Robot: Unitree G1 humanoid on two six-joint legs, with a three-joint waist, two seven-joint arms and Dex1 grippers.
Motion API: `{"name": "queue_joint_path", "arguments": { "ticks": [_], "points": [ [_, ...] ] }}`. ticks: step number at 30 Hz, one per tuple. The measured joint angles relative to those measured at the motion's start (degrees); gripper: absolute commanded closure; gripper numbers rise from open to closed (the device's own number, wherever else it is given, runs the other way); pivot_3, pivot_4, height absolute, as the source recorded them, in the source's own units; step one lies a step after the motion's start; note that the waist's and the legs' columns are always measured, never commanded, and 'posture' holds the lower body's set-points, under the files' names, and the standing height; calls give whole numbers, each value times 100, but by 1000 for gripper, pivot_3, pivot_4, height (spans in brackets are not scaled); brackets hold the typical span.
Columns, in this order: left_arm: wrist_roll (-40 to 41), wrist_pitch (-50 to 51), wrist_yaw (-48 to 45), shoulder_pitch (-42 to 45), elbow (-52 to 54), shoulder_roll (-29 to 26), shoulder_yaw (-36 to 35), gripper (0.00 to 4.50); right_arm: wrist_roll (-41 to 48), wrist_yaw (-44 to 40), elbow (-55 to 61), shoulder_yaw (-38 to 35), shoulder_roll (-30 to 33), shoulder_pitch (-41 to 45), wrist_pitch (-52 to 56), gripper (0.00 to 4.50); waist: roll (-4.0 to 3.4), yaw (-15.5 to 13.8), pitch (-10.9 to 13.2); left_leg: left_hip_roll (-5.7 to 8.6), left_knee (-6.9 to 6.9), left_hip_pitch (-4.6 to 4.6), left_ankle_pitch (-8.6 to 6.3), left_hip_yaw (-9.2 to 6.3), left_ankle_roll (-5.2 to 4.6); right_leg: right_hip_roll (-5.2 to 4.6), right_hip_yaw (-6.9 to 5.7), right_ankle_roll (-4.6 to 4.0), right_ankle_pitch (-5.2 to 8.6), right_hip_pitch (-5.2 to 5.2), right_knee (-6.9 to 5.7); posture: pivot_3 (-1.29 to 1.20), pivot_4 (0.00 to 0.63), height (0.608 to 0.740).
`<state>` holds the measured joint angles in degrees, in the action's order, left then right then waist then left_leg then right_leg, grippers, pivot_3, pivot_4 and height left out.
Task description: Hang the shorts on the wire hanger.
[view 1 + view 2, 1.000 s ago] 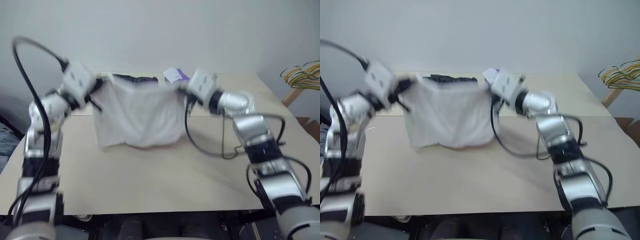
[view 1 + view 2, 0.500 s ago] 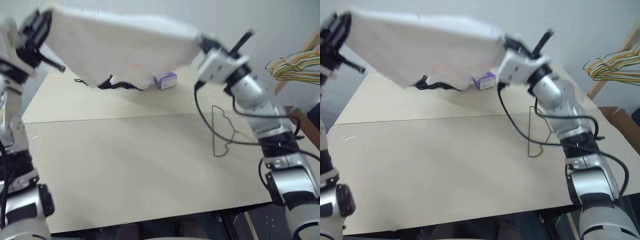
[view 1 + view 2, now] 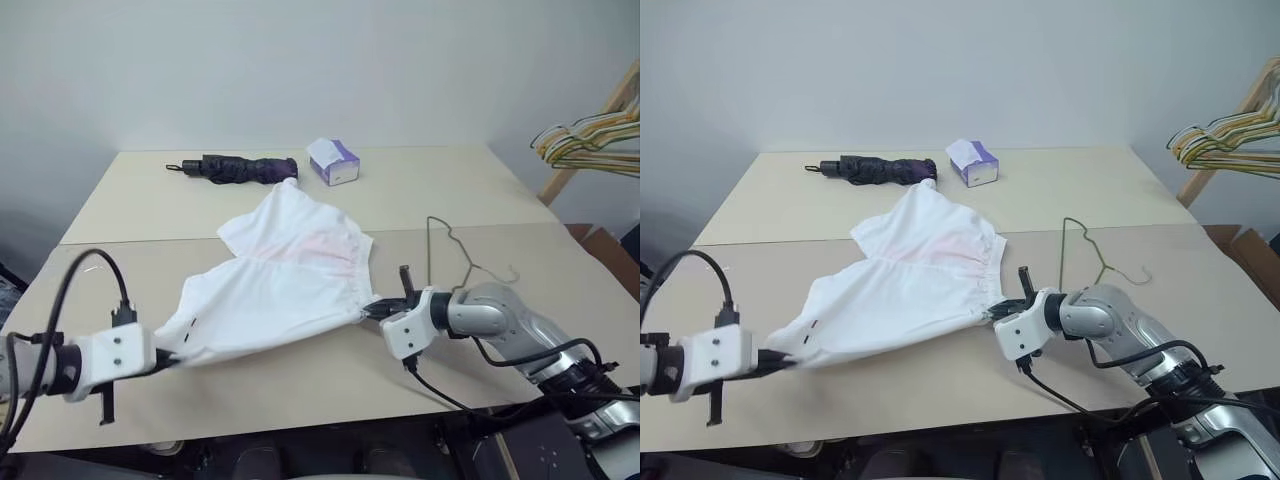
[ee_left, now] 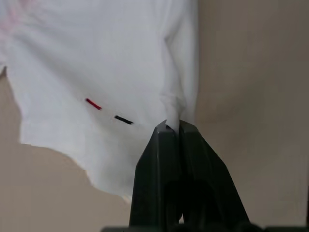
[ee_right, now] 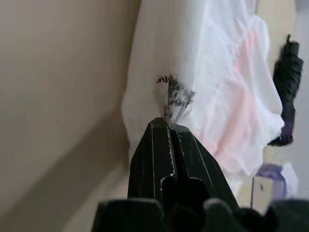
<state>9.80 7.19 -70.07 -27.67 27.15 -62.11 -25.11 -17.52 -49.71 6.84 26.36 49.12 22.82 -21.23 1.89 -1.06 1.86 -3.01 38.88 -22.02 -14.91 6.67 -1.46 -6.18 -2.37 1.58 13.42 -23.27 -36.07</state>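
Shorts (image 3: 275,285) now spread flat on table (image 3: 300,385), no longer held up in the air. Left gripper (image 3: 160,357) pinches one hem corner, right gripper (image 3: 372,312) clamps the waistband corner. Wire hanger (image 3: 455,255) lies just beyond the right gripper, untouched. Hanging not started.

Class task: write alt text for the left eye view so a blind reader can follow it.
White shorts lie spread on a beige table, pinched at opposite edges by the left tool and right tool. A wire hanger lies beside them.
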Motion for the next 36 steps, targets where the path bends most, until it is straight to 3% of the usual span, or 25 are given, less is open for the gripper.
{"name": "queue_joint_path", "arguments": {
  "ticks": [5,11,13,14,16,22,25,27,28,33,36],
  "points": [
    [-114,53,-554,-805,617,-83,-148,4500,276,-604,329,-14,256,-243,-2,4476,1,-8,-1,-2,1,2,-3,-1,-3,-1,1,-26,18,0,1,134,0,740],
    [-161,300,-884,-1296,1136,-59,-313,4500,487,-929,474,-41,371,-453,-9,4476,-8,-29,1,-2,1,10,-3,-4,-4,0,1,4,40,4,-1,141,0,740],
    [-269,308,-881,-1279,1104,-60,-285,4500,535,-1014,554,-41,371,-522,13,4023,-9,-52,1,-1,1,8,-3,-4,-4,0,1,5,39,3,-1,142,0,740],
    [-277,305,-904,-1246,1053,-68,-257,3980,558,-1101,645,-48,371,-522,106,3747,-10,-63,2,-1,1,6,-4,-5,-5,0,1,4,39,2,0,137,0,740],
    [-272,293,-965,-1180,970,-70,-216,3497,704,-1264,800,-80,380,-522,301,3160,-9,-77,2,-2,1,6,-4,-8,-6,0,1,3,39,2,0,137,0,740],
    [-156,227,-1094,-798,698,-89,-203,1507,1382,-1751,1274,-449,671,-671,818,1056,-12,-167,4,-2,3,5,-6,-15,-8,-1,-1,0,39,1,1,143,0,740],
    [172,255,-1049,-208,369,-10,-232,513,2021,-1723,1595,-868,711,-792,2317,27,-14,-200,5,-4,10,4,-6,-23,-8,-1,-1,-14,33,1,-2,140,0,740],
    [455,394,-756,552,144,121,-270,33,2288,-1372,1640,-1272,521,-691,3630,0,-11,-246,3,-5,12,14,-6,-28,-8,0,-5,-21,29,-1,0,126,0,740],
    [654,530,-481,1092,77,302,-242,33,2328,-976,1594,-1529,247,-537,4345,0,-9,-261,0,-5,12,14,-7,-28,-8,-1,-5,-22,28,-4,2,116,0,740],
    [1197,1027,263,2099,226,857,417,33,2235,186,1130,-1761,-463,174,7024,0,-4,-239,-9,4,11,-26,-12,-7,-14,-2,2,-2,-5,-21,-4,86,0,740],
    [1274,1192,581,2501,330,1051,940,33,2218,1189,359,-2280,-1519,790,8586,0,-3,-180,-10,4,9,-51,0,10,6,6,1,-8,-9,-56,-24,58,0,740]
  ]
}}
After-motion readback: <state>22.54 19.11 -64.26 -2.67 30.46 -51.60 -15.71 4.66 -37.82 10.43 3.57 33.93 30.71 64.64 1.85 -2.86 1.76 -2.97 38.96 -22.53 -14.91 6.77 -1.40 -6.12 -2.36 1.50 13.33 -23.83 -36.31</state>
